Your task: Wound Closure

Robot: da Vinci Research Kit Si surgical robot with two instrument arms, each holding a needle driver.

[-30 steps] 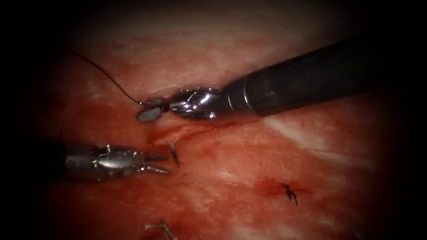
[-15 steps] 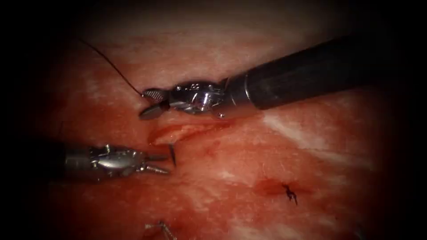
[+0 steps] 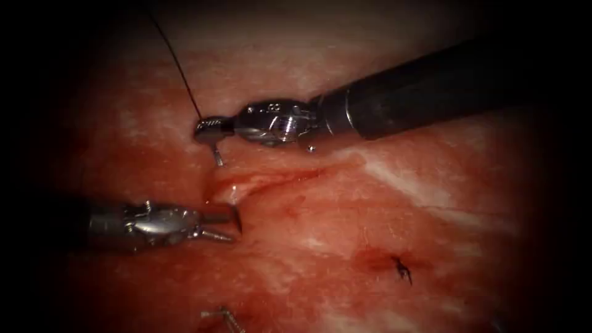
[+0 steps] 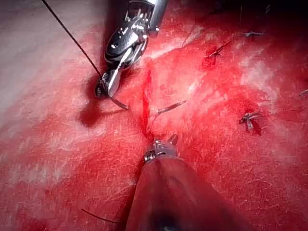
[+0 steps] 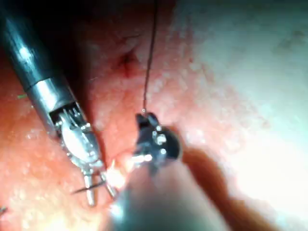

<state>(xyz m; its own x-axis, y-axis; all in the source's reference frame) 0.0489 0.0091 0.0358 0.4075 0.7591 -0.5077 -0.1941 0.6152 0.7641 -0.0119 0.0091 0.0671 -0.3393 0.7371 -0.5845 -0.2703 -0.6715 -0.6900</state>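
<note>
Right gripper (image 3: 209, 132) clamped on the needle (image 3: 217, 154) near its thread end, rotated since a second ago to drive the curve through. Needle sat in the tissue (image 3: 370, 203), crossing under the cut (image 3: 259, 182). Its tip (image 3: 237, 217) had emerged at the cut's left end, between the spread jaws of the left gripper (image 3: 222, 225), probably waiting to catch it. Thread (image 3: 179, 65) trailed up. No containers.

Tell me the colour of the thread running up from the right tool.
Black: the thread shows best in the endoscope view, a thin dark line against pale tissue.
</note>
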